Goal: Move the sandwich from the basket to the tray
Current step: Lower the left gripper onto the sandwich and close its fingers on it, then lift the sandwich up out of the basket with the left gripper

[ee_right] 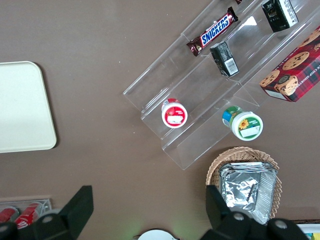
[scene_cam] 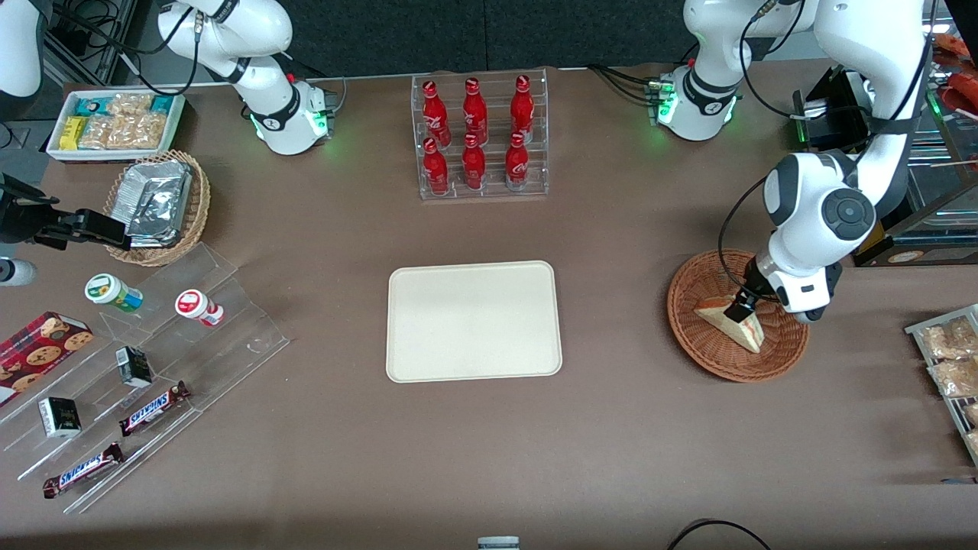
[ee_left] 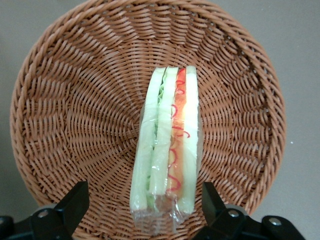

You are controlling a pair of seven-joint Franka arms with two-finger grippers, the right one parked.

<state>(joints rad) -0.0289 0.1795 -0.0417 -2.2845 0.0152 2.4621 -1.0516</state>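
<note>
The sandwich (scene_cam: 733,322) lies in the reddish-brown woven basket (scene_cam: 699,347), which sits on the brown counter (scene_cam: 611,428) toward the working arm's end. The left gripper (scene_cam: 739,309) hangs right over it, above the basket's rim. From the front, the arm's white wrist and black fingers cover part of the basket and the middle of the sandwich's far edge, so only the wedge's pale face and a strip of its coloured edge show.

The wrist camera tells more: the sandwich (ee_left: 167,150) stands on edge, wrapped in clear film, with green, pink and red layers running along it. The jaws are spread wide, one black fingertip (ee_left: 75,202) on each side of the wrapped wedge, with a visible gap of wicker (ee_left: 75,100) between each tip and the bread. They grip nothing. The lower parts of the fingers are cut off by the frame edge.

The cream tray (scene_cam: 474,321) lies flat mid-counter, well apart from the basket, with nothing on it.
</note>
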